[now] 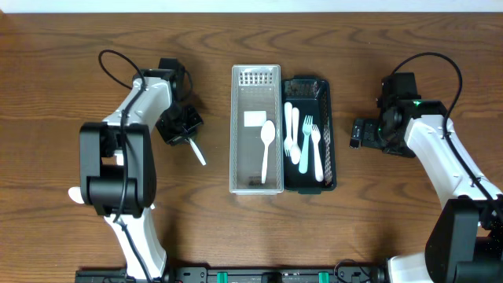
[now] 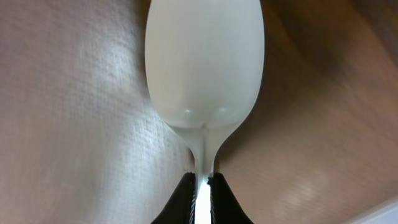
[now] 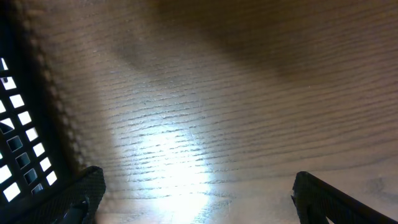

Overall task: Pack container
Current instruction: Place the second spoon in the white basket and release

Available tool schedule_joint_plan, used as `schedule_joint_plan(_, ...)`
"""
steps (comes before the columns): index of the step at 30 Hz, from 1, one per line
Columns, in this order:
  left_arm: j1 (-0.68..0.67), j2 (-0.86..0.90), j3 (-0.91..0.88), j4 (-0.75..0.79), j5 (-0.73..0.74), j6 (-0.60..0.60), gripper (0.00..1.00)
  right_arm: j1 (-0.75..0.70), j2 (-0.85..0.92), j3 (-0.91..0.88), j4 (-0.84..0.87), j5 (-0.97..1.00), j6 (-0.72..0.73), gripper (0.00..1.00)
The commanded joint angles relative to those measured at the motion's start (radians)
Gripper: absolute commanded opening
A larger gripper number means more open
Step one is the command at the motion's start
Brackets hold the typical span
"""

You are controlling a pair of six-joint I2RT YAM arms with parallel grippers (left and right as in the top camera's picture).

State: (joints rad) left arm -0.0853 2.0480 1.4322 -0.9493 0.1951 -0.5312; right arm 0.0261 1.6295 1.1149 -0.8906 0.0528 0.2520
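Note:
My left gripper (image 1: 189, 140) is shut on the handle of a white plastic spoon (image 1: 196, 152), left of the containers; in the left wrist view the spoon's bowl (image 2: 204, 59) fills the frame above the closed fingers (image 2: 203, 186). A clear tray (image 1: 237, 134) holds one white spoon (image 1: 266, 149). A black basket (image 1: 328, 126) beside it holds white spoons and forks (image 1: 302, 141). My right gripper (image 1: 357, 134) is open and empty just right of the basket; its fingertips (image 3: 196, 193) frame bare wood, with the basket wall (image 3: 18, 124) at the left.
The wooden table (image 1: 78, 79) stretches around both containers. Black cables loop over each arm (image 1: 118, 67). A rail runs along the front edge (image 1: 259, 275).

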Motion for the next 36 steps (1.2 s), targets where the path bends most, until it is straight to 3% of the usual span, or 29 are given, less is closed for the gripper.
schedule_joint_plan(1, -0.064, -0.161, 0.014, -0.019, -0.006, 0.070, 0.06, -0.006, 0.002, -0.003, 0.001, -0.002, 0.002, 0.99)
schedule_joint_plan(6, -0.215, -0.374, 0.019, -0.007, -0.044, 0.091, 0.06, -0.006, 0.002, -0.003, 0.008, -0.002, 0.002, 0.99)
schedule_joint_plan(11, -0.396, -0.481, 0.019, 0.033, -0.114, 0.093, 0.06, -0.006, 0.002, -0.003, 0.017, -0.013, 0.002, 0.99)
schedule_joint_plan(17, -0.542, -0.430, 0.010, 0.079, -0.137, 0.093, 0.06, -0.006, 0.002, -0.003, 0.014, -0.014, 0.002, 0.99)
schedule_joint_plan(27, -0.560, -0.222, 0.010, 0.092, -0.137, 0.124, 0.07, -0.006, 0.002, -0.003, 0.010, -0.017, 0.002, 0.99)
schedule_joint_plan(28, -0.560, -0.215, 0.010, 0.095, -0.137, 0.140, 0.15, -0.006, 0.002, -0.003, 0.011, -0.017, 0.002, 0.99)
schedule_joint_plan(33, -0.560, -0.224, 0.010, 0.094, -0.137, 0.174, 0.34, -0.006, 0.002, -0.003, 0.011, -0.017, 0.002, 0.99)
schedule_joint_plan(36, -0.560, -0.250, 0.013, 0.091, -0.165, 0.180, 0.38, -0.006, 0.002, -0.003, 0.008, -0.016, 0.001, 0.99)
